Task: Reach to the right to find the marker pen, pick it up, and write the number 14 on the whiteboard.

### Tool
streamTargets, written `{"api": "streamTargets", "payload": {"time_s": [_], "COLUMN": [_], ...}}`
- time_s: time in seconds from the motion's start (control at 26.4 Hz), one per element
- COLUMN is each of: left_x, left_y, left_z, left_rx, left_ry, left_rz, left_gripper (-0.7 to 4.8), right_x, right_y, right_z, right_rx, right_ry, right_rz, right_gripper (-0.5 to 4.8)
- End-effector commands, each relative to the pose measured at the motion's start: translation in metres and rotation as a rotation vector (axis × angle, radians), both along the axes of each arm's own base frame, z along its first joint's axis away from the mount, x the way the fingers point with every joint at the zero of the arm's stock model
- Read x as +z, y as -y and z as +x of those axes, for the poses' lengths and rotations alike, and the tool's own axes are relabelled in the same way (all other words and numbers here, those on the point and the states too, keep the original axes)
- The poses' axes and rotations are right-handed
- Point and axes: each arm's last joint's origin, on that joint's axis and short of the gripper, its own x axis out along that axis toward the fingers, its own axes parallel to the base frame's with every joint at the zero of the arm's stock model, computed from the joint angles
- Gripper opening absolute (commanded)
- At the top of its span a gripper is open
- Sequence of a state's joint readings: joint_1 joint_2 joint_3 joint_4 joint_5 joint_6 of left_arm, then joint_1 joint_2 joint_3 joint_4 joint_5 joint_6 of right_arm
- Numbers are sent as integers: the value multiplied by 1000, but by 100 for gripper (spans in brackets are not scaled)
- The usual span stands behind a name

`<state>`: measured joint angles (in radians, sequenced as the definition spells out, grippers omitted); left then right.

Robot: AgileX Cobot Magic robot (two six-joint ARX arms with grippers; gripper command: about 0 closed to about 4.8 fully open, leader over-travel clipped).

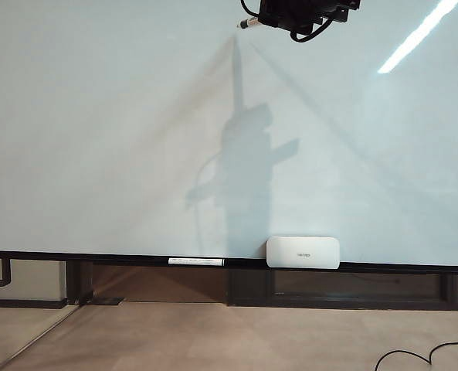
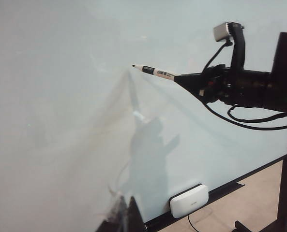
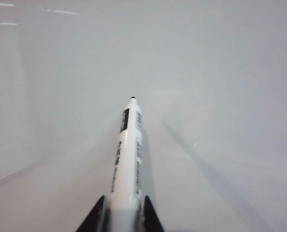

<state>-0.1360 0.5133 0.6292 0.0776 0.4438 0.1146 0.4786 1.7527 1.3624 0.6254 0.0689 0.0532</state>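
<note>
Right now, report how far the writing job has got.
Done: the marker pen is picked up, clamped in the right gripper, jaws shut on its barrel. In hand: its nib points at the upper whiteboard. Left: the whole number; no stroke shows yet. Only the left gripper's fingertips are in view.

Right gripper (image 3: 124, 212): fingertips only in its wrist view, rest cut off by frame edge; cropped by top edge in exterior view. Marker pen (image 3: 128, 159): rear barrel hidden between jaws; nib contact with whiteboard (image 1: 97, 116) indeterminate. Barrel print illegible. Left gripper outside exterior view; fingertips only in its wrist view.
</note>
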Motion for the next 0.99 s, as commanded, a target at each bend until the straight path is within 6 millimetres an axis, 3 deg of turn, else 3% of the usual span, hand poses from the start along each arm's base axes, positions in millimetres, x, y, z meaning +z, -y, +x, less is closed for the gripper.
{"api": "streamTargets", "payload": {"time_s": [0.04,0.99], "left_x": [1,1], "left_y": [0,0], "left_z": [-1,-1], "left_rx": [-6,-18], "left_ry": [1,2], "left_rz": [-2,0], "left_gripper": [-6,-6], "right_x": [4,-2], "right_y": [0,-5], "right_z": [-2,10], "right_rx": [-3,-17], "right_ry": [19,89], "right_rz": [5,6], "right_gripper": [-1,-1]}}
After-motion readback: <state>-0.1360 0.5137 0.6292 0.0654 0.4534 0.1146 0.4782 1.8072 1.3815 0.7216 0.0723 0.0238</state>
